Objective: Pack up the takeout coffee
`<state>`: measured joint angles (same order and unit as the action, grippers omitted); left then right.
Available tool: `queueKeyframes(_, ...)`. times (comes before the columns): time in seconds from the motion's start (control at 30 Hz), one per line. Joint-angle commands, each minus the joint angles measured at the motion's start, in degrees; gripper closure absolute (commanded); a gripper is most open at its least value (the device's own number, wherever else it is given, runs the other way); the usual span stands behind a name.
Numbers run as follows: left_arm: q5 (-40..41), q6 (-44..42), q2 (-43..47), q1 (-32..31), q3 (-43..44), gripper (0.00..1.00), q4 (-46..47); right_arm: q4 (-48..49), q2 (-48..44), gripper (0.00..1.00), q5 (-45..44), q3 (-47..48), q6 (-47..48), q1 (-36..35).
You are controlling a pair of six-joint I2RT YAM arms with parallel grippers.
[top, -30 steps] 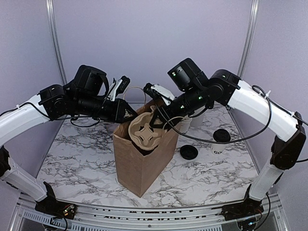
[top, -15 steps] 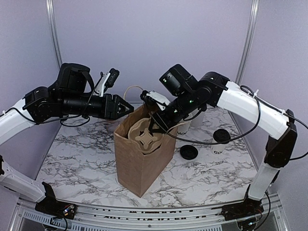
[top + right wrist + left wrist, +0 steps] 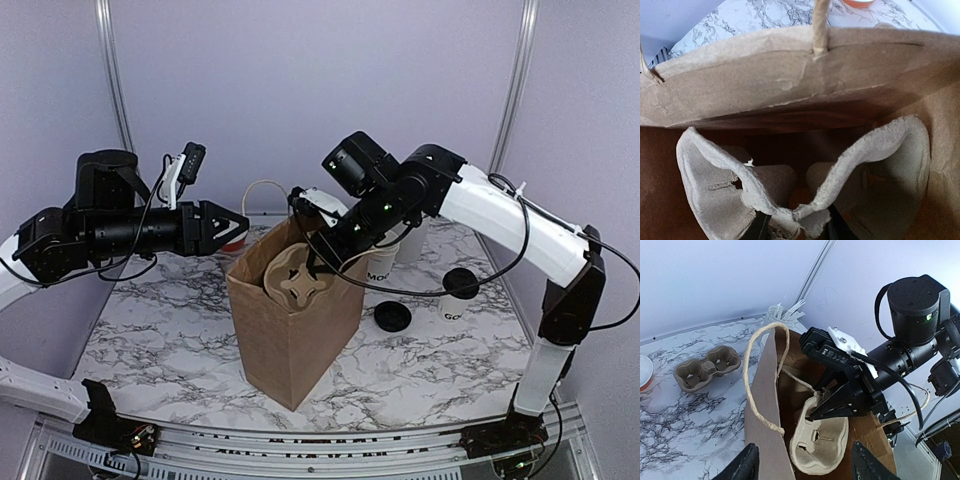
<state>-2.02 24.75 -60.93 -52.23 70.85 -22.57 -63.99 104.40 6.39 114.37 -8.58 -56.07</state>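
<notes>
A white paper cup point(image 3: 381, 268) with dark lettering stands just behind the brown paper bag point(image 3: 290, 335). A second lettered white cup point(image 3: 450, 309) stands to the right, near two black lids point(image 3: 392, 317) point(image 3: 461, 281). My right gripper point(image 3: 320, 264) point(image 3: 795, 224) reaches into the bag's mouth, shut on the rim of the pulp cup carrier point(image 3: 298, 285) point(image 3: 715, 195) point(image 3: 822, 445). The carrier stands on edge inside the bag. My left gripper point(image 3: 240, 224) point(image 3: 807, 467) hangs open and empty left of the bag, clear of it.
A second pulp carrier point(image 3: 707, 369) lies on the marble table point(image 3: 160, 330) behind the bag. A white cup of stirrers point(image 3: 782, 315) stands at the back. An orange-rimmed white dish point(image 3: 642, 371) sits behind the bag's left side. The bag's twine handle point(image 3: 760, 385) loops up on my left side.
My left gripper opened and drew back to the left, away from the bag. The right gripper kept its hold on the carrier, which sits lower in the bag.
</notes>
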Motion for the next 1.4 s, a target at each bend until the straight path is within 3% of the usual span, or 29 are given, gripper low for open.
queueKeyframes(0.0,1.41,-1.91,0.26,-0.16,-1.76,0.38,2.13,-2.26,1.62,0.71,-1.30,3.29,-0.80,-0.41)
queueKeyframes(0.73,-10.03,-6.42,-5.34,-0.16,-1.81,0.71,3.38,-9.75,7.79,0.72,-5.24,9.21,-0.97,-1.36)
queueKeyframes(1.37,-11.96,-6.30,-5.77,-0.16,-1.76,0.77,4.68,-12.28,10.38,0.70,-6.74,11.44,-0.49,-2.28)
